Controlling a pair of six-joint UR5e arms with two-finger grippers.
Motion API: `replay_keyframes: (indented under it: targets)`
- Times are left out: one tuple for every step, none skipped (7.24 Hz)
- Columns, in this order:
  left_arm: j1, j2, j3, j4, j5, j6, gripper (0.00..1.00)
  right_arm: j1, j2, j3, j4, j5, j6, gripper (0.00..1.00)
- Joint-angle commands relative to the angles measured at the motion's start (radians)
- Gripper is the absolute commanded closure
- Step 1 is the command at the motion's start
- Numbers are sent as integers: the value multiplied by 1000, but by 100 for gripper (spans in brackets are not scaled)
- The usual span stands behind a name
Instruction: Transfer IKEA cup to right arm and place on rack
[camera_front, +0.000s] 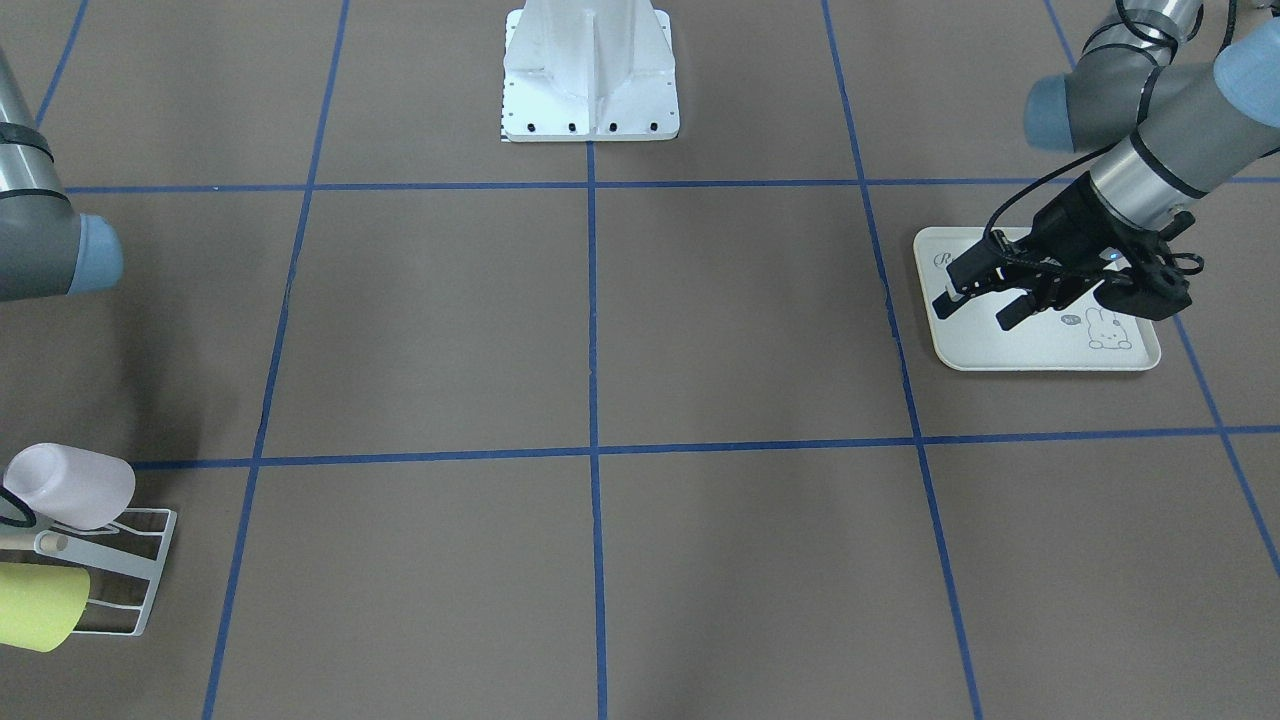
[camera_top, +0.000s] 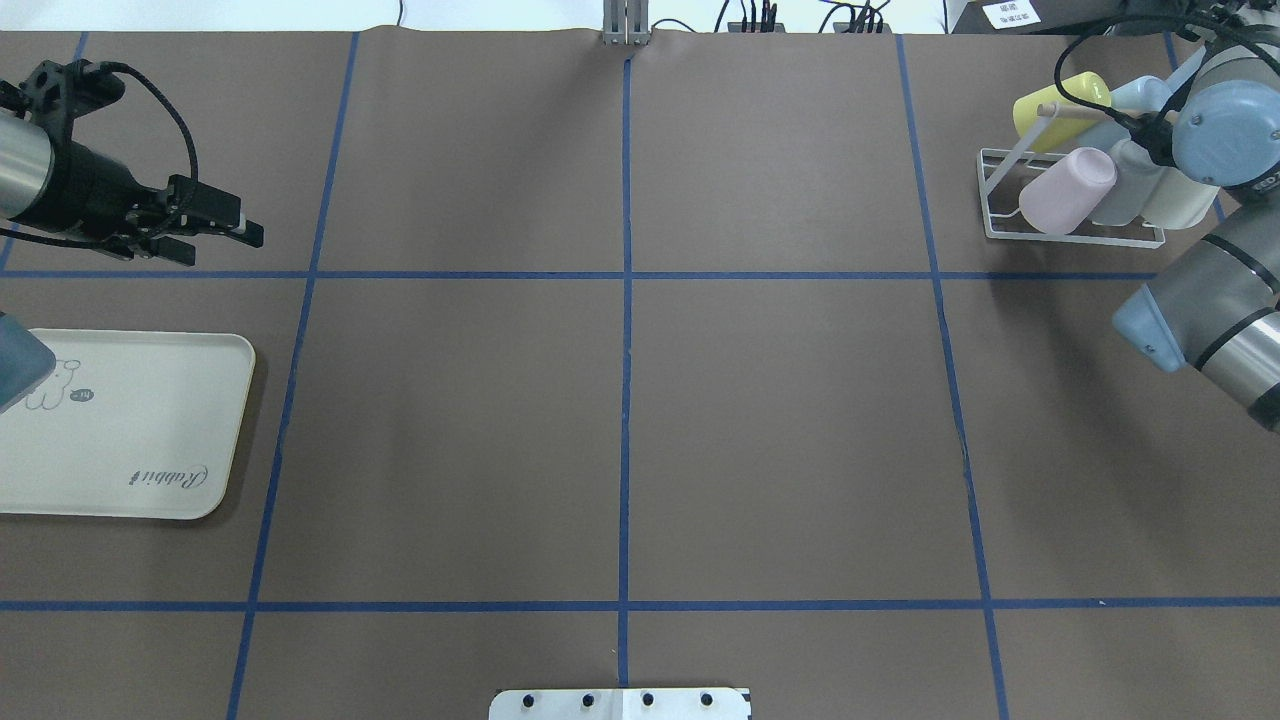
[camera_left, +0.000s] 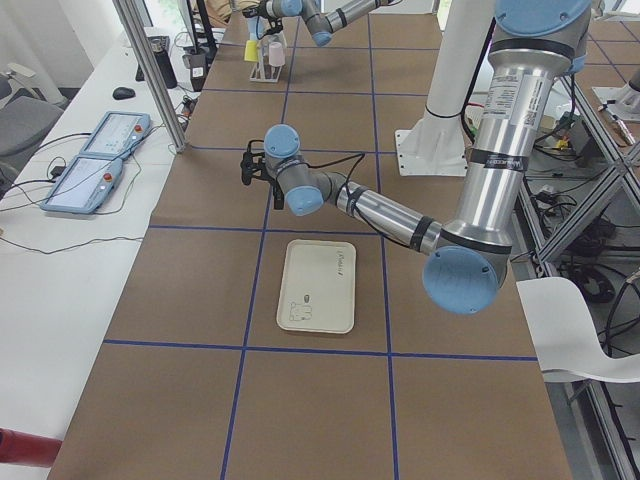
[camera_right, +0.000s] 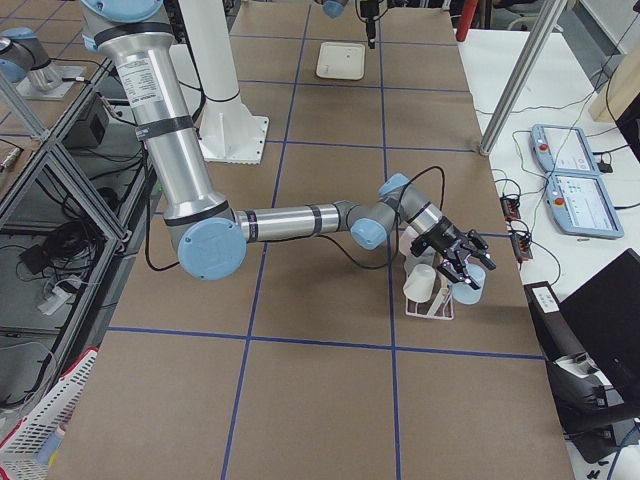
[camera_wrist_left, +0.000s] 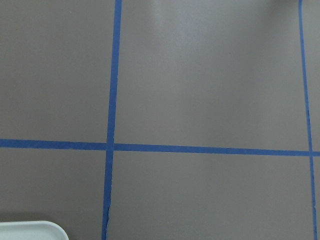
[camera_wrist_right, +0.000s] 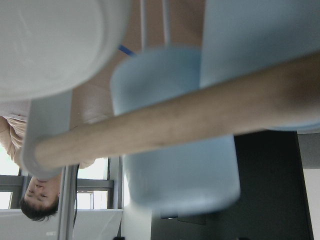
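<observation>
The white wire rack (camera_top: 1000, 195) with its wooden rod (camera_wrist_right: 165, 125) stands at the table's far right corner. It holds several cups: a yellow one (camera_top: 1060, 105), a pink one (camera_top: 1065, 190), grey and cream ones, and a pale blue cup (camera_wrist_right: 175, 170). The pale blue cup fills the right wrist view just behind the rod. The right arm (camera_top: 1225, 130) hangs over the rack. Its gripper (camera_right: 462, 262) shows best in the exterior right view, at the pale blue cup (camera_right: 466, 292), and I cannot tell its state. My left gripper (camera_front: 978, 310) hovers open and empty over the bare table beyond the tray.
A cream rabbit-printed tray (camera_top: 130, 470) lies at the table's left side, with nothing on it. The robot's white base (camera_front: 590, 70) stands at the middle of the near edge. Blue tape lines grid the brown table (camera_top: 620, 420). Part of a person shows low in the right wrist view.
</observation>
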Motion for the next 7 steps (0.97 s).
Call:
replay_keyframes:
  targets:
    - [0, 0, -2, 0, 0, -3, 0, 0, 0, 0, 1, 0, 0, 2]
    - [0, 0, -5, 0, 0, -4, 0, 0, 1, 1, 1, 0, 2, 2]
    - [-1, 0, -6, 0, 0, -4, 0, 0, 9, 3, 1, 1, 3, 1]
    - [-3, 0, -11, 0, 0, -3, 0, 0, 17, 11, 0, 8, 5, 1]
    - [-6, -2, -12, 0, 0, -1, 0, 0, 27, 14, -2, 14, 22, 1]
    - [-11, -2, -15, 0, 0, -1, 0, 1, 31, 30, -2, 32, 110, 1]
    - [-12, -3, -17, 0, -2, -1, 0, 6, 28, 52, -2, 97, 220, 1]
